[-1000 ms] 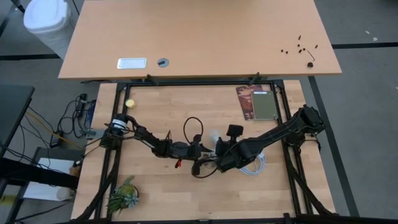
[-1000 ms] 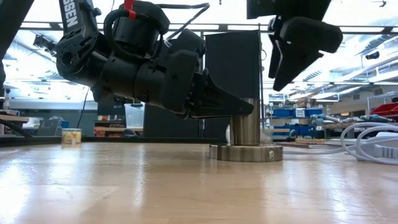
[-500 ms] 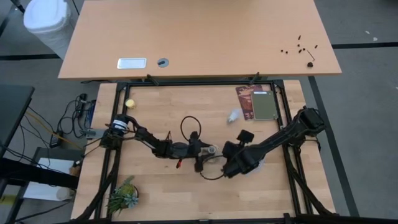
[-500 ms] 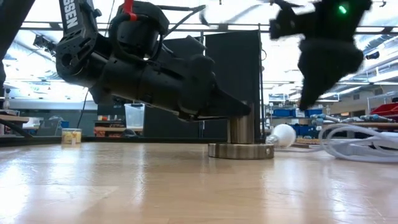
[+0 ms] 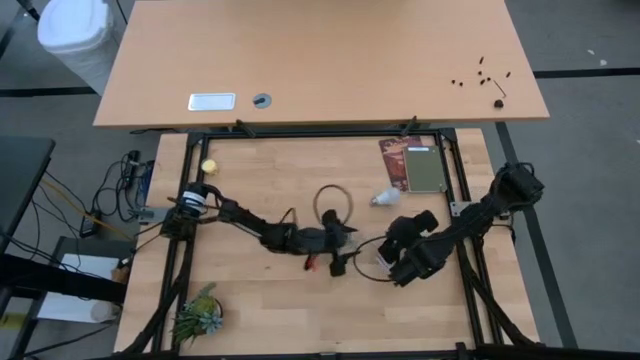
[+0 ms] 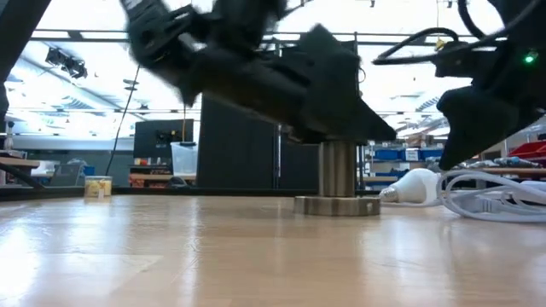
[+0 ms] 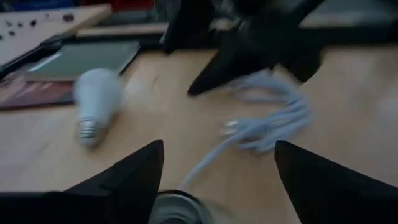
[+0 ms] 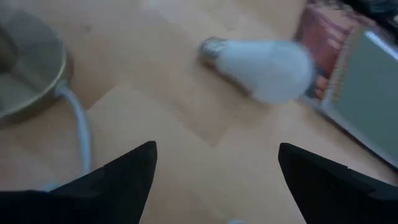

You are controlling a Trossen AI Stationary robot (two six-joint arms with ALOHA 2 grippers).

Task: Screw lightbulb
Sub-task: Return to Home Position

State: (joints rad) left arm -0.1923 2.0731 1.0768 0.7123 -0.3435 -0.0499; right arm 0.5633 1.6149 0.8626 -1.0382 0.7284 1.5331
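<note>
Pale wood makes up the counter, and on it the task's parts lie apart from one another, so as far as the pictures show the bulb is not in its socket. The left arm reaches in low across the middle of the counter, its left hand spread wide with the brass-coloured lamp base right at its fingertips; in the low view the socket post standing on that base is bare on top, with nothing screwed into it. The right arm sits off to the right, and its right hand is also spread and holds nothing, hanging above the counter near a coil of white cable. The white lightbulb lies loose on its side, well clear of the base and just beside the booklet at the far right, its threaded cap pointing toward the base. What is left, by my reading, is everything that matters: picking up the bulb, bringing it cap-down over the socket and turning it in.
</note>
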